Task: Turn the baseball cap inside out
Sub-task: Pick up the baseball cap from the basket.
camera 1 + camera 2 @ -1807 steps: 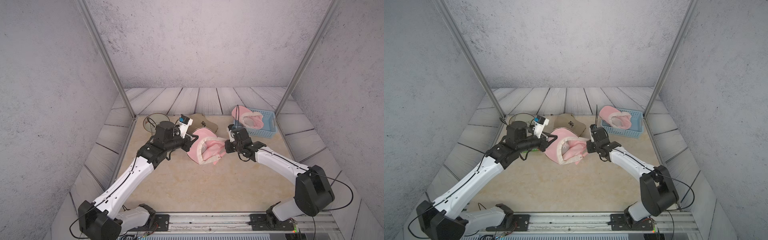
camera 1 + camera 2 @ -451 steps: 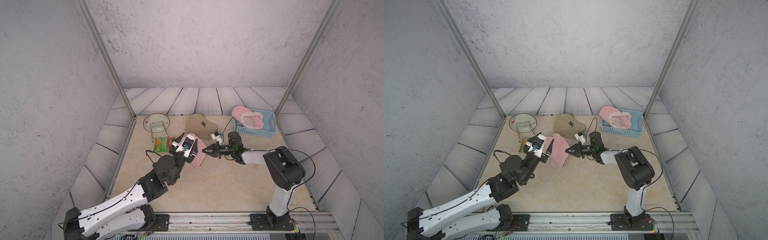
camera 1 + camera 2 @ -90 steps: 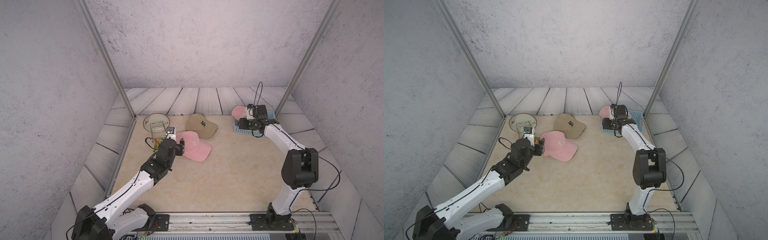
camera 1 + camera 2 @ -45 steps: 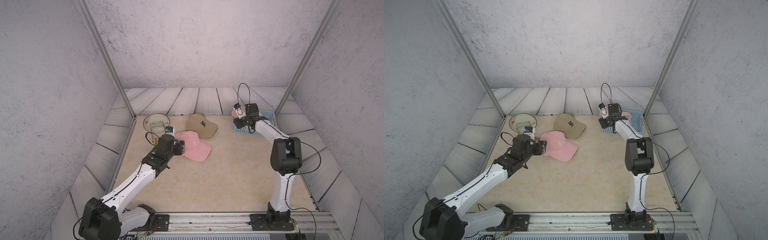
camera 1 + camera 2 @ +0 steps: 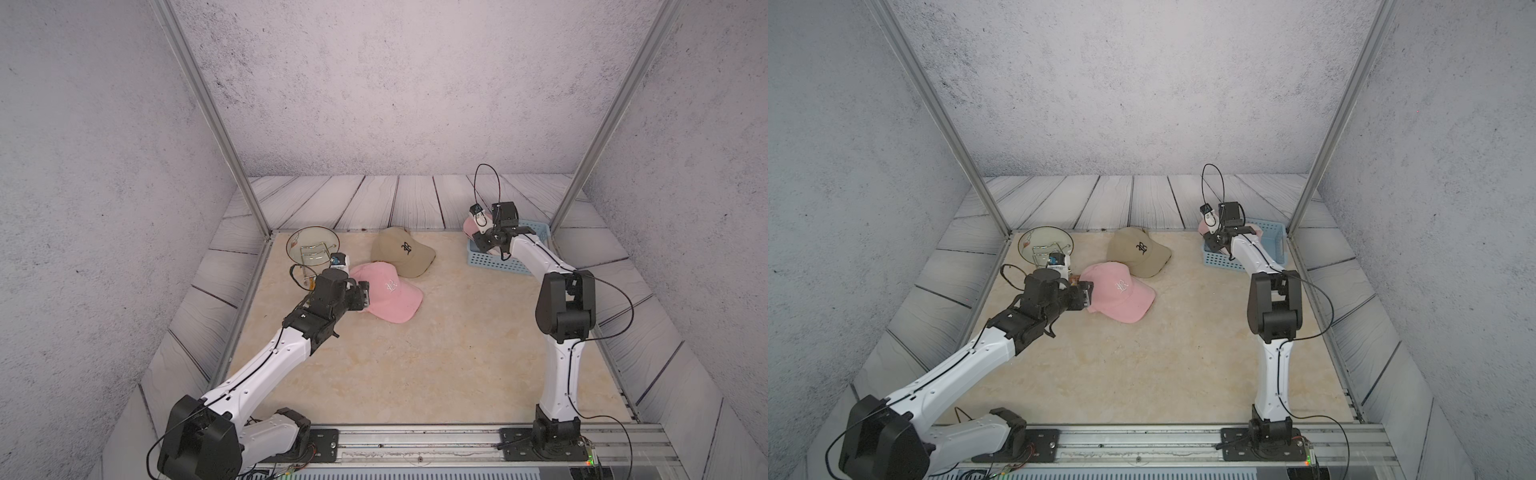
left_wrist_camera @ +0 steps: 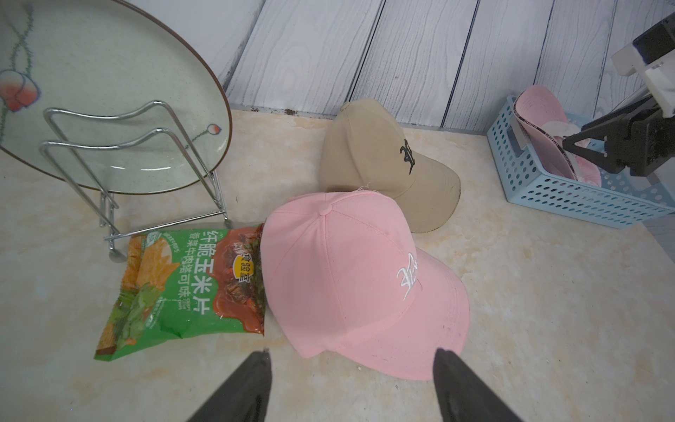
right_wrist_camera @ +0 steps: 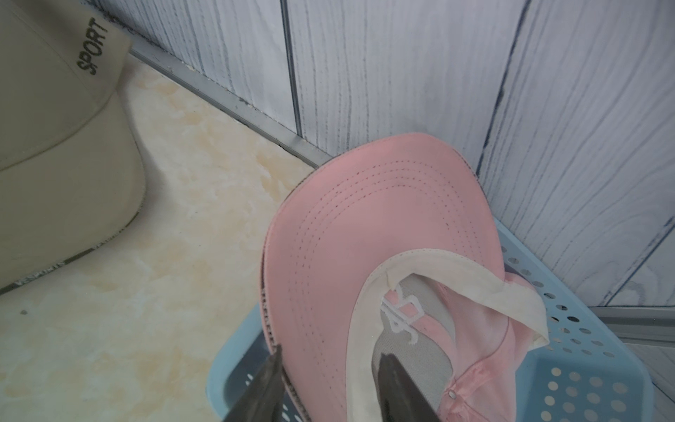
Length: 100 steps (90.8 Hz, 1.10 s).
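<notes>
Pink baseball cap (image 6: 350, 277) sits right side out on the tabletop (image 5: 415, 374), crown up, white logo showing. Its crown overlaps the tan cap (image 6: 380, 164) behind it, and its far side lies over the edge of a green snack bag (image 6: 190, 281). Plate (image 6: 109, 91) stands in a wire rack (image 6: 109, 146) just beyond the bag.

Left gripper (image 6: 352, 352) is well above the cap's near rim, jaws wide apart and holding nothing; no contact is visible.

Right gripper (image 7: 330, 352) is well apart, at the blue basket (image 6: 569, 197). Its jaws straddle the brim of a second, upside-down pink cap (image 7: 365, 237) lying there, with lining and sweatband exposed. Cannot tell whether they are pinching it.

Handling, judged:
- The cap looks light, so it will likely slide on the smooth top if pushed from one side.
- The crown is soft cloth that dents and folds easily. The brim is stiff and curved and won't flip.
- Best hold is probably the lower rim of the crown at the side or back, pinching the fabric and sweatband together.
- The second gripper should pin the brim, then push the crown through.
- Risks: snagging the snack bag along with the rim, or dragging the tan cap.
</notes>
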{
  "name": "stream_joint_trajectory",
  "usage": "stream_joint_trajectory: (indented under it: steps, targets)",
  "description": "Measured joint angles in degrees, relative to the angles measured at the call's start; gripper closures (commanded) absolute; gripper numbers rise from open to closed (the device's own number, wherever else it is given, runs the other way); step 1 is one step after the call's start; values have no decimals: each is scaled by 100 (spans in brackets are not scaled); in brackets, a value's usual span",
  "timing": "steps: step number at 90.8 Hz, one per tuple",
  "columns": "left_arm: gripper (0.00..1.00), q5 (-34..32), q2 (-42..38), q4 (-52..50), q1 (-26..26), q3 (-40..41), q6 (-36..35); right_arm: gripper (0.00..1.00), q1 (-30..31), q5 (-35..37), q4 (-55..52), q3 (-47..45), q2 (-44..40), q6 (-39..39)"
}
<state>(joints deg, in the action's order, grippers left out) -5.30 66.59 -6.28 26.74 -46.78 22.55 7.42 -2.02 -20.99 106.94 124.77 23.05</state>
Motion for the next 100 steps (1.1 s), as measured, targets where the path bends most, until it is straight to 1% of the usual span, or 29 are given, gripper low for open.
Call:
stream_joint_trajectory:
  steps: [34,42,47,55,69,72,79,83,91,97,100]
  targets:
    - [25,-2,0,0,0,0,0,54,-9,2,-129,-68,7,20]
    - [24,-2,0,0,0,0,0,55,-11,2,-168,-68,7,70]
    - [25,-2,0,0,0,0,0,58,-11,2,-199,-66,13,98]
    - [25,-2,0,0,-2,0,0,65,-11,0,-256,-13,79,105]
    - [25,-4,0,0,0,0,0,71,-28,-2,-319,282,452,98]
    - [25,-7,0,0,0,0,0,74,-37,0,-332,337,531,105]
    - [25,-7,0,0,0,0,0,86,-63,13,-321,435,671,83]
    - [25,-7,0,0,0,0,0,91,-76,68,-315,450,686,85]
    - [25,-7,0,0,0,0,-2,97,-103,181,-173,439,684,98]
    - [25,-7,0,2,0,0,-2,100,-118,254,83,345,678,131]
    - [25,-4,0,2,0,0,-2,100,-120,284,195,273,664,149]
